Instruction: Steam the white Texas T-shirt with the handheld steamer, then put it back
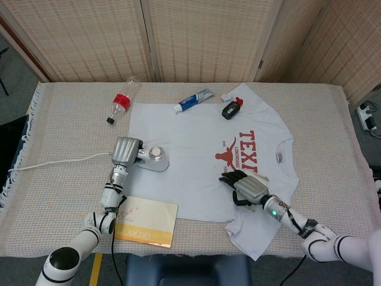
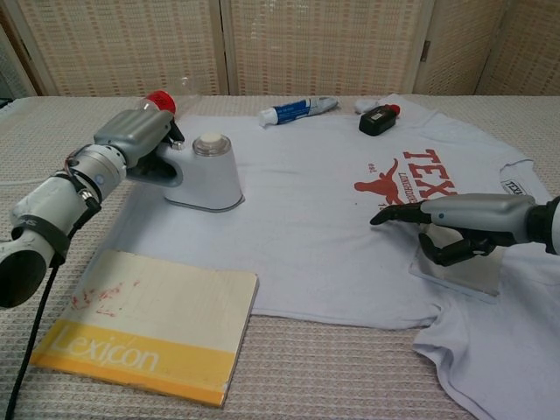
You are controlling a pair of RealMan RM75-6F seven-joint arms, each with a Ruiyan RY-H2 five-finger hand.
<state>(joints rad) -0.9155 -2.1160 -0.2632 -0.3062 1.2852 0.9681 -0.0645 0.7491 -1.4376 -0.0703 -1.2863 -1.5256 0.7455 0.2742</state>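
The white Texas T-shirt [image 1: 196, 161] [image 2: 306, 219] lies flat on the table, red longhorn print to the right. My left hand [image 1: 125, 151] [image 2: 136, 140] grips the handle of the white handheld steamer [image 1: 153, 159] [image 2: 206, 171], which sits over the shirt's left part. My right hand [image 1: 247, 187] [image 2: 455, 226] rests on the shirt near its lower right, below the print, fingers stretched toward the left and holding nothing.
A yellow Lexicon book [image 1: 146, 221] [image 2: 144, 324] lies at the front left. Along the back lie a bottle with a red label [image 1: 121, 102], a toothpaste tube [image 1: 193, 100] and a small black device [image 1: 231, 109]. The steamer's white cord [image 1: 53, 162] trails left.
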